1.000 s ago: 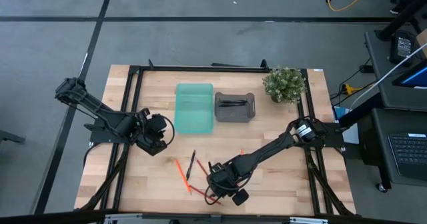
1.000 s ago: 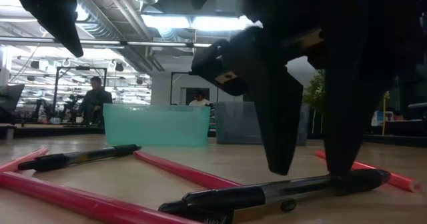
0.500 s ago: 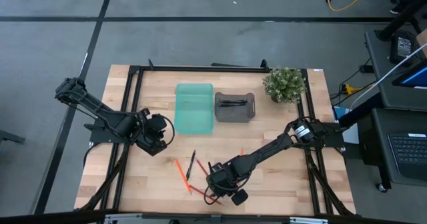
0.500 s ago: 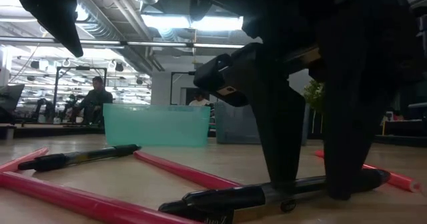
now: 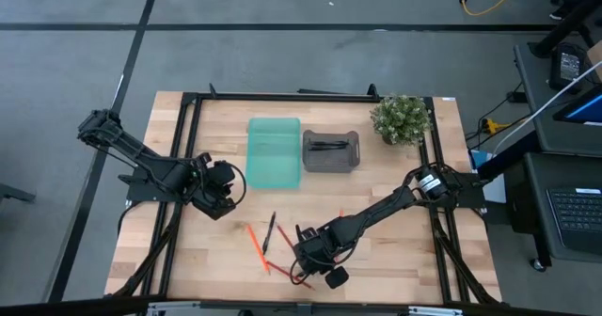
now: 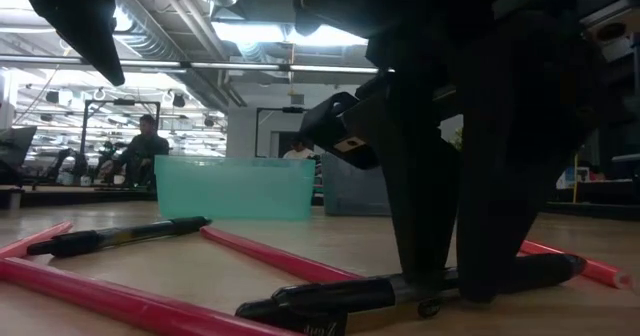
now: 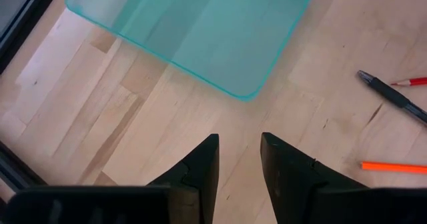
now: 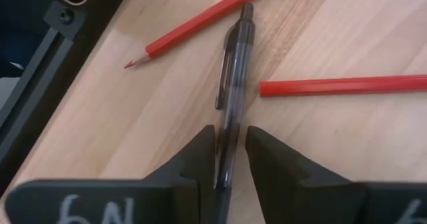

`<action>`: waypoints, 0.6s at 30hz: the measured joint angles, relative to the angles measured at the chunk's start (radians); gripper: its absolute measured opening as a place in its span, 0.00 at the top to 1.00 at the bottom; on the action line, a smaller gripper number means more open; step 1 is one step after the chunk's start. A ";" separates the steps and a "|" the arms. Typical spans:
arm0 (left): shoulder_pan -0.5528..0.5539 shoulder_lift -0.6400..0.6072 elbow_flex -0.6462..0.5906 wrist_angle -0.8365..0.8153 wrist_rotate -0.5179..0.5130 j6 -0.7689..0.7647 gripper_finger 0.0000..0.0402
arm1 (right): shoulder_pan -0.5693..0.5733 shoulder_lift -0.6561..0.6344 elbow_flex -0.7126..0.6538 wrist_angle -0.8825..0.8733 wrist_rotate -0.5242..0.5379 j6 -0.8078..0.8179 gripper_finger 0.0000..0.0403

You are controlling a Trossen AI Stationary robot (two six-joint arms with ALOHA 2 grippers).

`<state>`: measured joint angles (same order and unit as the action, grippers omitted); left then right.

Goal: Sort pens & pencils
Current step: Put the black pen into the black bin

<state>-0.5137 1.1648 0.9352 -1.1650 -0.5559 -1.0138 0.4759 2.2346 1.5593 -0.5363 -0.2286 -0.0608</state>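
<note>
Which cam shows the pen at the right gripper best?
Right wrist view: the pen runs lengthwise between the right gripper fingers. Low view shows it side-on on the table; in high view the arm mostly hides it; left wrist view misses it.
</note>
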 joint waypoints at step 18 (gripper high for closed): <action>0.000 0.000 0.000 0.000 0.000 0.003 0.74 | -0.003 -0.033 -0.004 -0.009 0.001 0.027 0.75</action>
<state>-0.5137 1.1650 0.9352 -1.1648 -0.5560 -1.0111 0.4728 2.2017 1.5551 -0.5448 -0.2272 -0.0338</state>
